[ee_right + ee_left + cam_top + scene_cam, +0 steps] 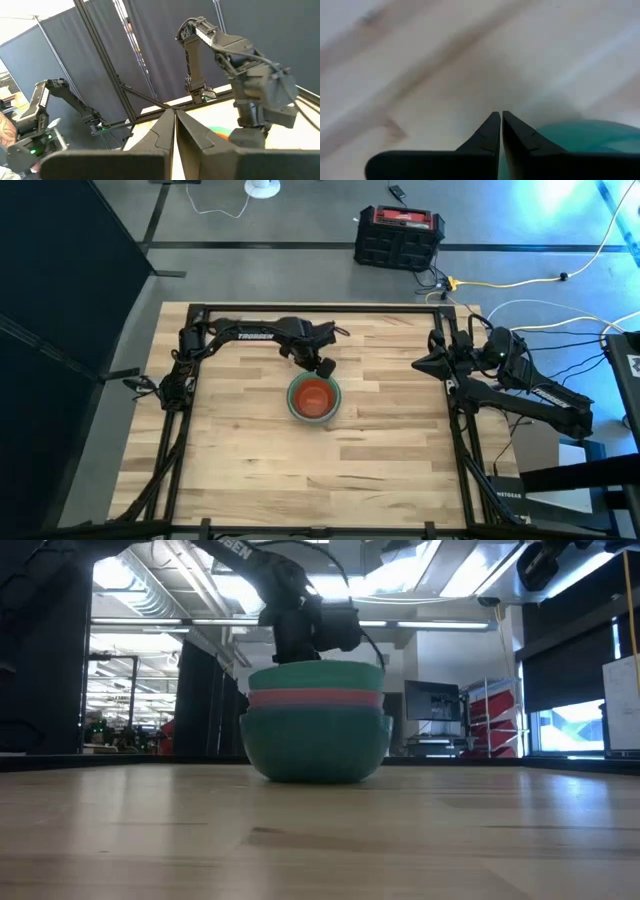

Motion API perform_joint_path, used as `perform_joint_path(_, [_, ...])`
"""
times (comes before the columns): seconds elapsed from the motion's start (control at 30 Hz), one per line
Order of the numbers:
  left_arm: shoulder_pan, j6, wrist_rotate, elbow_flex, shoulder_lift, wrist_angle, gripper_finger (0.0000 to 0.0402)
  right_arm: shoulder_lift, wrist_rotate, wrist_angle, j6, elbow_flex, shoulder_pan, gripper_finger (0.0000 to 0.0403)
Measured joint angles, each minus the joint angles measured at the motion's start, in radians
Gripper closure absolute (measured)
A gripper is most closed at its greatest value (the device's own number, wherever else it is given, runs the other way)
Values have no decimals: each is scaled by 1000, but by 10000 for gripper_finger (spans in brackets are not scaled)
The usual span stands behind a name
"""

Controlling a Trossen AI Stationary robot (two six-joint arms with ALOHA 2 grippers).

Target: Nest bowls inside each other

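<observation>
The bowls stand nested in one stack [314, 398] at the table's middle, resting on the wood by the outermost green bowl's base [316, 755]. The low view shows a pink rim [316, 697] above that bowl and a green rim [316, 675] on top. From above, the orange-red bowl [314, 395] sits innermost. My left gripper [322, 367] is shut, pointing steeply down just beyond the stack's far side; in its wrist view the shut fingers [500, 116] are over bare wood beside a green bowl's rim [580, 135]. My right gripper [425, 363] waits shut at the table's right edge.
A black frame rail [320, 308] runs along the table's far edge, with side rails left and right. Bare wood lies around the stack on every side. A black and red case [398, 235] sits on the floor beyond the table.
</observation>
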Motion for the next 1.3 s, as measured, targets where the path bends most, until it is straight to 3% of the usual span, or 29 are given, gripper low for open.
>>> perform_joint_path(0.27, [-67,144,23,3,-21,0,401,0,0,-41,-5,0,0,403])
perform_joint_path(0.9, [-162,651,-11,59,-251,-220,401,0,-19,-45,21,0,0,403])
perform_joint_path(1.1, [-236,790,-22,52,-424,-82,401,-2,-88,117,91,-2,0,403])
perform_joint_path(1.3, [-269,731,-85,-99,-658,115,401,-26,-4,558,216,-152,0,403])
